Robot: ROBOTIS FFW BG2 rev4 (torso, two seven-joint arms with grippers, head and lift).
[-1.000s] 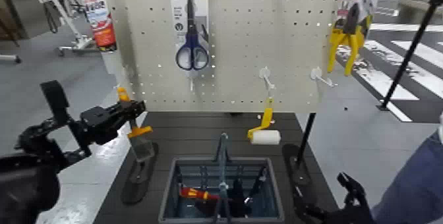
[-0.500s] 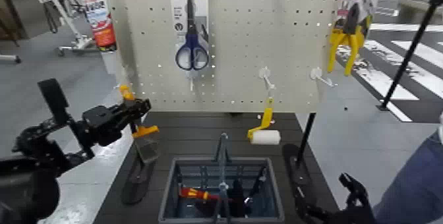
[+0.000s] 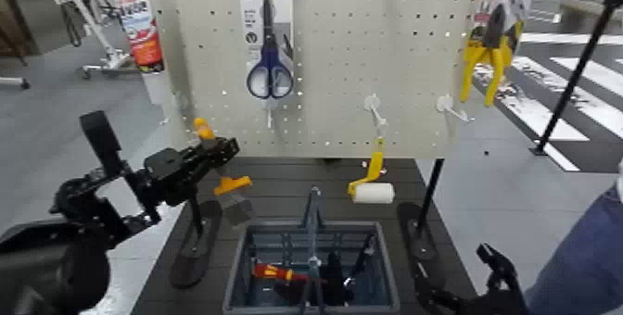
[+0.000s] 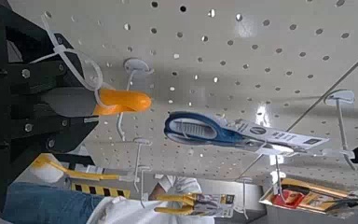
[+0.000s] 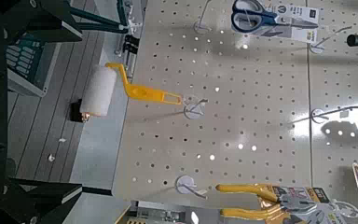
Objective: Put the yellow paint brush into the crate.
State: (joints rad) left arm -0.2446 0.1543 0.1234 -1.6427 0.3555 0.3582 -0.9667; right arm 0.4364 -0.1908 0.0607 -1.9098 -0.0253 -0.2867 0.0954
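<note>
My left gripper (image 3: 213, 150) is shut on the yellow paint brush (image 3: 230, 187) and holds it in the air. The brush is to the left of the crate and a little above and behind its left rim, handle end up and grey bristles down. The brush's orange handle tip (image 4: 123, 101) sticks out of the gripper in the left wrist view. The dark grey crate (image 3: 243, 245) stands on the dark table at the front middle, with its upright central handle bar (image 3: 313, 215). My right gripper (image 3: 495, 268) is parked low at the front right, open and empty.
A pegboard (image 3: 389, 78) stands behind the table. On it hang blue scissors (image 3: 270, 55), yellow pliers (image 3: 489, 45) and a yellow-handled roller (image 3: 372, 185). The pegboard's black feet (image 3: 197, 245) flank the crate. Tools lie in the crate, one red-handled (image 3: 271, 271). A person's blue trouser leg is at the right.
My left gripper has carried the brush to the right, from beyond the table's left edge to just left of the crate. The right arm has not moved.
</note>
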